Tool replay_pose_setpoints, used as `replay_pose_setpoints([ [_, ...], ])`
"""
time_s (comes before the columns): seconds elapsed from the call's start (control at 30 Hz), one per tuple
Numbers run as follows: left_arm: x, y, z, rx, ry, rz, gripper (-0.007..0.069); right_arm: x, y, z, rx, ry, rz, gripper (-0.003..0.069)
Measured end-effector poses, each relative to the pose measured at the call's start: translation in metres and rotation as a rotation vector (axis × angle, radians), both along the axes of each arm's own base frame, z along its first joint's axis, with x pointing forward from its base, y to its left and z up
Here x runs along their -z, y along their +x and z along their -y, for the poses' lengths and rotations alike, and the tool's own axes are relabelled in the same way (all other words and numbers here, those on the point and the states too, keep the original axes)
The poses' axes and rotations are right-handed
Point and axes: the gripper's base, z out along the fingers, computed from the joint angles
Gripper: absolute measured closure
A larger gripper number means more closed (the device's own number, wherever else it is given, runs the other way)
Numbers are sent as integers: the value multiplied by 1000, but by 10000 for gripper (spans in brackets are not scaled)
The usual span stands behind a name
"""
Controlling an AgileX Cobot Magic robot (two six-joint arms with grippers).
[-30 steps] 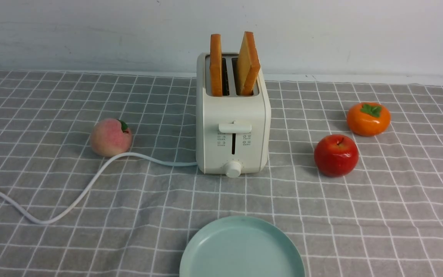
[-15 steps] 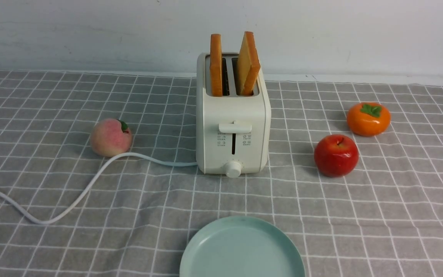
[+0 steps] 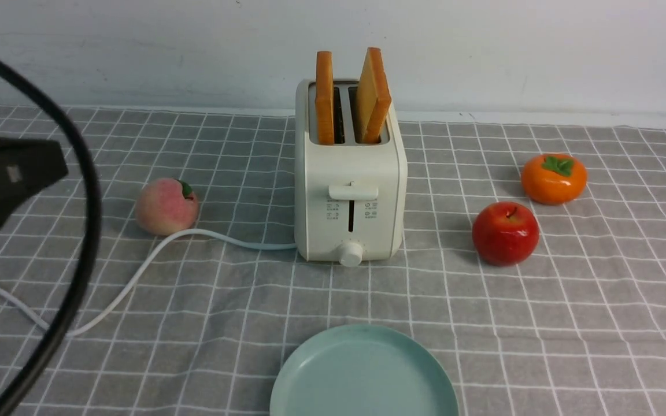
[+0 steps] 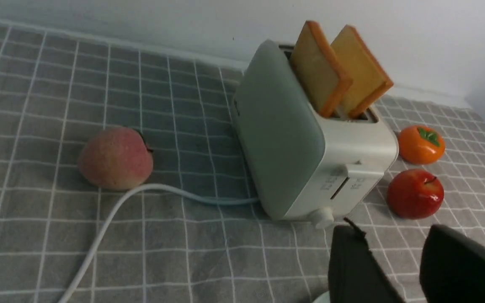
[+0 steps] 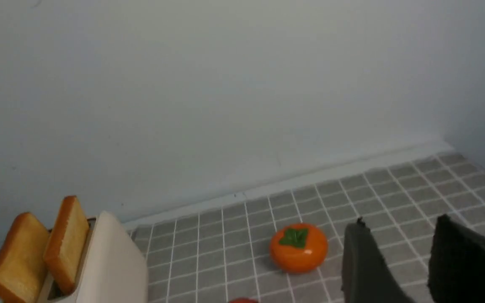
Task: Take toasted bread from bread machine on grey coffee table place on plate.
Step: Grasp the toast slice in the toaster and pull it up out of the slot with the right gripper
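Note:
The bread machine (image 3: 349, 190) stands mid-table on the grey coffee table (image 3: 599, 323). Two slices of toasted bread stick up from its slots, the left slice (image 3: 324, 98) upright and the right slice (image 3: 372, 95) leaning. The plate (image 3: 362, 375) lies empty at the front edge. My left arm (image 3: 3, 179) shows at the far left, well away from the bread machine. In the left wrist view my left gripper (image 4: 394, 235) is open and empty, above the cloth near the bread machine (image 4: 293, 147) and its toasted bread (image 4: 316, 73). My right gripper (image 5: 400, 227) is open and empty, to the right of the bread machine (image 5: 112, 261).
A peach (image 3: 166, 205) lies left of the bread machine beside its white cord (image 3: 136, 271). A red apple (image 3: 504, 233) and an orange persimmon (image 3: 553, 178) lie to the right. A white wall runs along the back.
My left arm and its black cable have come into the front view from the left. The toast, bread machine, plate and fruit have not moved.

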Motion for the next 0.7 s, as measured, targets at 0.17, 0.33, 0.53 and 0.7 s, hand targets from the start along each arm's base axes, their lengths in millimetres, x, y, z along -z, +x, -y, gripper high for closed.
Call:
replay_pose_setpoints([
  [0.17, 11, 3, 4, 40, -7, -103, 387, 40, 44, -12, -62, 168, -258, 419],
  [0.33, 23, 1, 12, 90, 0, -135, 387, 47, 89, -42, -262, 147, -379, 419],
  [0.53, 34, -4, 28, 196, 12, -184, 387, 35, 171, -101, -571, 119, -387, 414],
  [0.7, 36, -7, 31, 225, 14, -220, 387, 31, 236, -136, -683, 123, -386, 369],
])
